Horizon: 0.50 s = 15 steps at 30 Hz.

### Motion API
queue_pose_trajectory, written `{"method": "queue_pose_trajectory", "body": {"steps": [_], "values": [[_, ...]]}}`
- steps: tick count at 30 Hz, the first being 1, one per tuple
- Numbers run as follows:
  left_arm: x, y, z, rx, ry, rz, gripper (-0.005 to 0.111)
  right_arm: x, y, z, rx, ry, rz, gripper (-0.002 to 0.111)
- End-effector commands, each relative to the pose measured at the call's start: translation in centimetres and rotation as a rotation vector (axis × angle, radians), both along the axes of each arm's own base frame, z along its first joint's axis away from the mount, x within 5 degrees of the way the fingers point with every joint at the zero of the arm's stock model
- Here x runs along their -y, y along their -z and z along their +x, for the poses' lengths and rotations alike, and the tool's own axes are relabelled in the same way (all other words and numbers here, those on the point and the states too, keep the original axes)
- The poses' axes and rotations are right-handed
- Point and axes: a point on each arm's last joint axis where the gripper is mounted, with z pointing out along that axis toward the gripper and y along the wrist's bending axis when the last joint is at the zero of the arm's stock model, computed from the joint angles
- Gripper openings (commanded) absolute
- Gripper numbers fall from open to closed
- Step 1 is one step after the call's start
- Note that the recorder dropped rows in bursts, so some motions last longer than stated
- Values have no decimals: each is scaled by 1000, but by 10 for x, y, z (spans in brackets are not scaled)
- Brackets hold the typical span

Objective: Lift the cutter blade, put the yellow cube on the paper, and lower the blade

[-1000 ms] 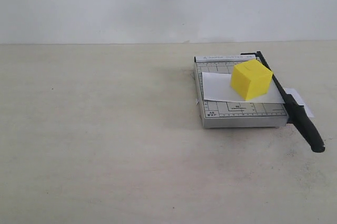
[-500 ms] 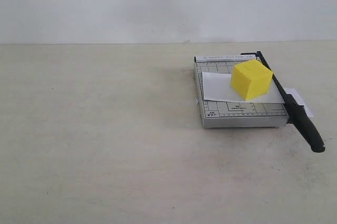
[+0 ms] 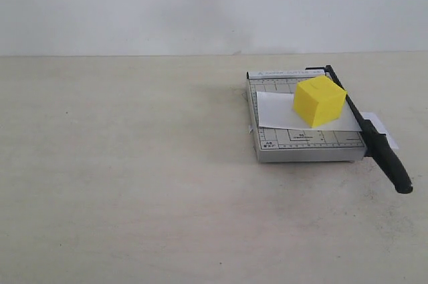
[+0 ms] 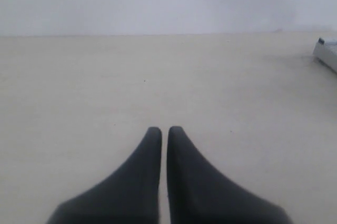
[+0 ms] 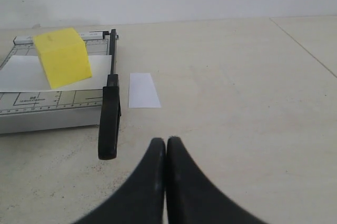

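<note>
The yellow cube [image 3: 319, 101] [image 5: 62, 57] rests on the white paper [image 3: 274, 111] [image 5: 21, 74], which lies on the grey cutter board [image 3: 304, 145]. The cutter blade [image 3: 374, 138] [image 5: 109, 113] lies lowered along the board's right edge, its thick handle jutting past the front. A cut strip of paper [image 3: 381, 127] [image 5: 143, 90] lies on the table beyond the blade. Neither arm shows in the exterior view. My left gripper [image 4: 164, 129] is shut and empty, far from the board. My right gripper [image 5: 166, 140] is shut and empty, a short way off the blade handle.
The beige table [image 3: 134, 177] runs to a white wall at the back. A corner of the grey board [image 4: 326, 54] shows at the edge of the left wrist view. A seam in the tabletop [image 5: 303, 45] crosses the right wrist view.
</note>
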Motion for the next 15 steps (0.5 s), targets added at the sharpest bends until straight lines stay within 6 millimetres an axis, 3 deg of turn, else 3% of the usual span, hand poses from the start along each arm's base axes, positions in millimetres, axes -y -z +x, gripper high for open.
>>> {"method": "queue_pose_trajectory", "body": {"steps": [1,6,15], "values": [[1,4,-1,-31,48,105,4,1,-1,0,16,7,-8,0],[6,3,-1,-22,60,-32,4,1,-1,0,17,9,-4,0],[6,2,-1,-18,59,-32,4,1,-1,0,17,9,-4,0]]}}
